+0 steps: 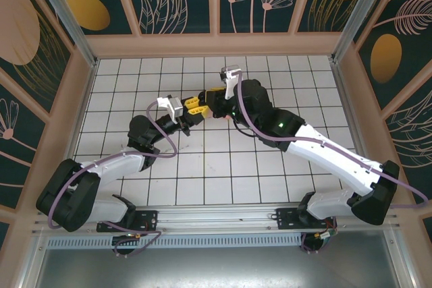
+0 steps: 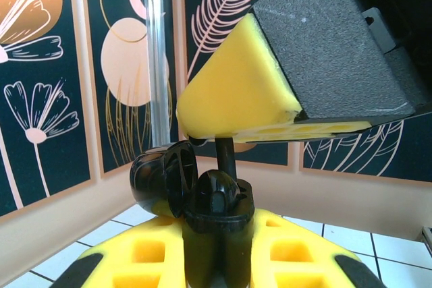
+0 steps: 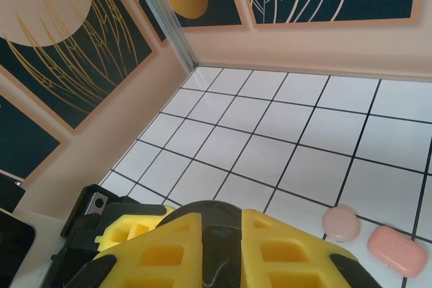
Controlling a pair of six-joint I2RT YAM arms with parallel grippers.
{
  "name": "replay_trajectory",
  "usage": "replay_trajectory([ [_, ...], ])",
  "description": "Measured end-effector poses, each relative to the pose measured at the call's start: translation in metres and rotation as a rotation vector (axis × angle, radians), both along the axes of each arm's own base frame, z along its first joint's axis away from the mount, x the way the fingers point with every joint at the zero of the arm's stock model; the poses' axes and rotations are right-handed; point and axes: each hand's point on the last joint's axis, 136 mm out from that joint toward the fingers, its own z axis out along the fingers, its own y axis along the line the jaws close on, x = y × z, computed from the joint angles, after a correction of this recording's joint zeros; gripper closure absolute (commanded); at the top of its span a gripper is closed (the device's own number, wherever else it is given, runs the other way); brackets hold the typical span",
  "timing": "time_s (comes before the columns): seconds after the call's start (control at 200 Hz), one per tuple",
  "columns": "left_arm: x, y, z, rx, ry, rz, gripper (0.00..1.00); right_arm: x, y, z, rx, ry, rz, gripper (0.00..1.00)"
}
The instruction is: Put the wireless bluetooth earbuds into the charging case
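Observation:
My left gripper (image 2: 219, 237) is shut on the black charging case (image 2: 214, 251) and holds it upright between its yellow fingers. The case's lid (image 2: 162, 177) is swung open to the left. One black earbud (image 2: 219, 197) sits in the case's mouth. Just behind it, the black stem of a second earbud (image 2: 226, 148) points down into the case, hanging from under the yellow finger (image 2: 243, 92) of my right gripper (image 3: 219, 234). That gripper is shut on this earbud. In the top view, the left gripper (image 1: 191, 107) and right gripper (image 1: 214, 98) meet over the middle of the table.
A pale pink case (image 3: 397, 247) and a round pale pink object (image 3: 341, 222) lie on the white grid tiles to the right in the right wrist view. Patterned walls and a metal post (image 3: 165, 18) close in the table's far side.

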Motion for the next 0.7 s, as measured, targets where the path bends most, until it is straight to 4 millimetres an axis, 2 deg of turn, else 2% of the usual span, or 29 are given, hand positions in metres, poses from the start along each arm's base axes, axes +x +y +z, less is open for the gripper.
replay_trajectory([
  [0.701,0.0010,-0.0006,-0.0024,0.006,0.014,-0.001,1.00,0.0004,-0.0019,-0.0058,-0.029,0.002,-0.007,0.85],
])
